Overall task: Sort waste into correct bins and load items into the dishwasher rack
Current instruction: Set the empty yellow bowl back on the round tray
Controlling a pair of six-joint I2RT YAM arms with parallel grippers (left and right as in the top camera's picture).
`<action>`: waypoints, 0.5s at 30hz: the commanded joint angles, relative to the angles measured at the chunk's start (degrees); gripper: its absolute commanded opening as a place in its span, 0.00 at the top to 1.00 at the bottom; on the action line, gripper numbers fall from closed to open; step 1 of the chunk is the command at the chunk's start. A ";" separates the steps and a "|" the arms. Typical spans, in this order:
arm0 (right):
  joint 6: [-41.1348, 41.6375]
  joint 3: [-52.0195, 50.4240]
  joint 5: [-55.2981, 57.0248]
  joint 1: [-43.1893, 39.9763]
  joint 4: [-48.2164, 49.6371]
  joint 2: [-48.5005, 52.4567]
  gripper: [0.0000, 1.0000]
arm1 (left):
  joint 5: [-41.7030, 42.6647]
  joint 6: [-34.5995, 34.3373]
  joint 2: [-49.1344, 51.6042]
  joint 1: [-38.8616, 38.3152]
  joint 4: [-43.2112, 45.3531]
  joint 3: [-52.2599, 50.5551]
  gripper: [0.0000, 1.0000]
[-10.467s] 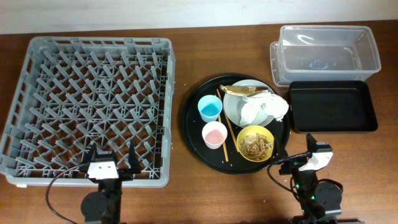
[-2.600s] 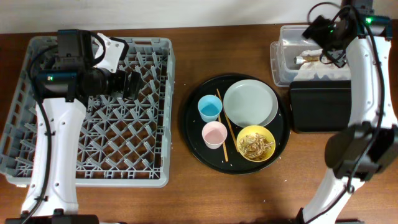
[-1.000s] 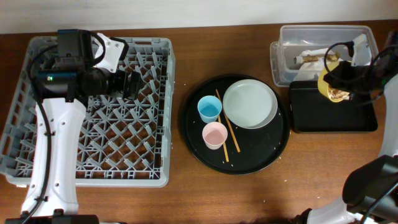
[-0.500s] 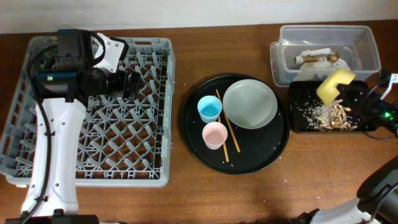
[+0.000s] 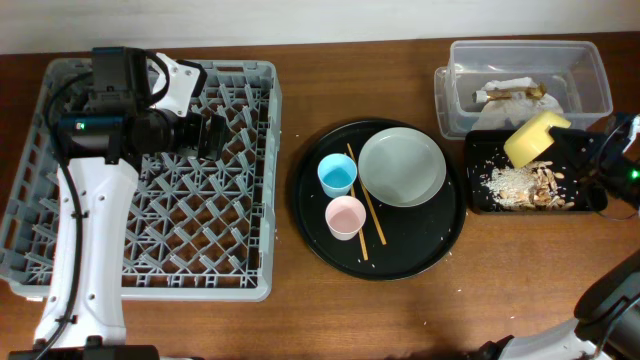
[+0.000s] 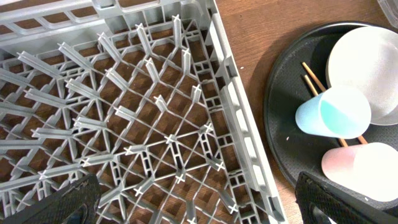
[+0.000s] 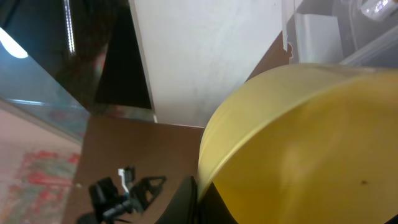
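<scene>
Overhead: right claw (image 5: 566,143) pinching tipped bowl (image 5: 533,138) above tray (image 5: 478,150).
Scraps (image 5: 515,183) lie below; clinging bits may hit the worktop (image 5: 300,320) if swung aside.

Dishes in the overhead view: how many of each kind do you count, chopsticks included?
plate: 1
yellow bowl: 1
cups: 2 (light-blue cup, pink cup)
chopsticks: 2
Total: 6

Rack (image 5: 200,232) left, round tray (image 5: 422,246) centre, tub (image 5: 520,46) behind shallow tray (image 5: 530,209), right.
</scene>
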 commanded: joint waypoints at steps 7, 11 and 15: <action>1.53 -0.02 1.38 26.80 -0.39 -10.58 0.96 | 0.63 0.70 0.31 -0.22 0.04 1.05 0.00; -5.73 -0.02 42.60 41.44 -22.77 -10.84 0.96 | 0.61 0.68 0.31 -0.22 0.04 1.05 0.00; -5.73 -0.09 71.04 52.74 -37.86 -10.84 0.96 | 0.63 0.68 0.31 -0.22 0.04 1.05 0.00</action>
